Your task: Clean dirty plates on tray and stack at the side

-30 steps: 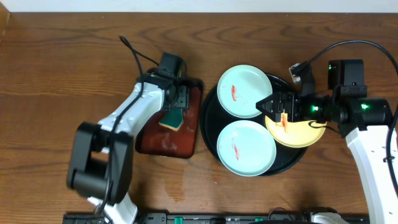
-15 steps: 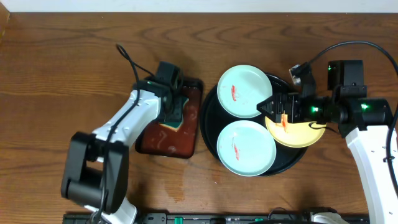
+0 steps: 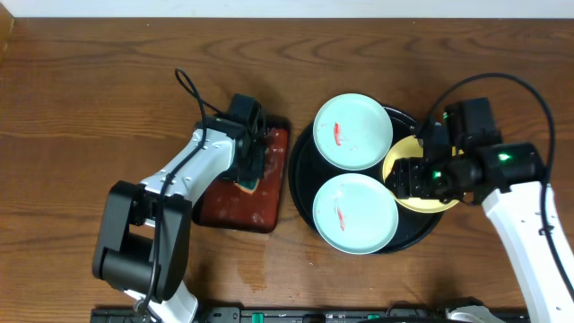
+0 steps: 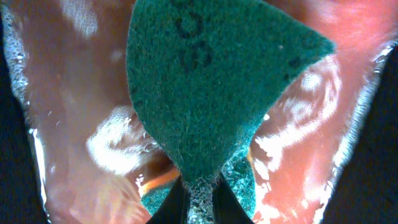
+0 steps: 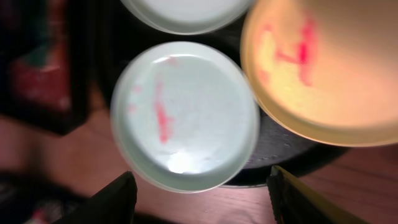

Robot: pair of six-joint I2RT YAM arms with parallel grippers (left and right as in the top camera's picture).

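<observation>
- The black tray sits on the wooden surface, right of centre, with all three plates on it.
- The upper pale plate lies at the back of the tray, and a red smear shows on its left half.
- The lower pale plate lies at the front of the tray, just beside the upper one. It also carries a red smear.
- The yellow plate is on the tray's right side, its outer edge reaching over the rim. It is streaked with red and partly hidden from above by the right arm.
- The right end effector hangs over the tray beside the yellow plate. The wrist view shows its fingers spread wide with nothing between them.
- The left end effector is clenched on a green sponge, pinching its lower edge.
- The sponge is over a small red-brown tray, which sits just left of the black tray. The bottom of this tray looks wet and glossy.
</observation>
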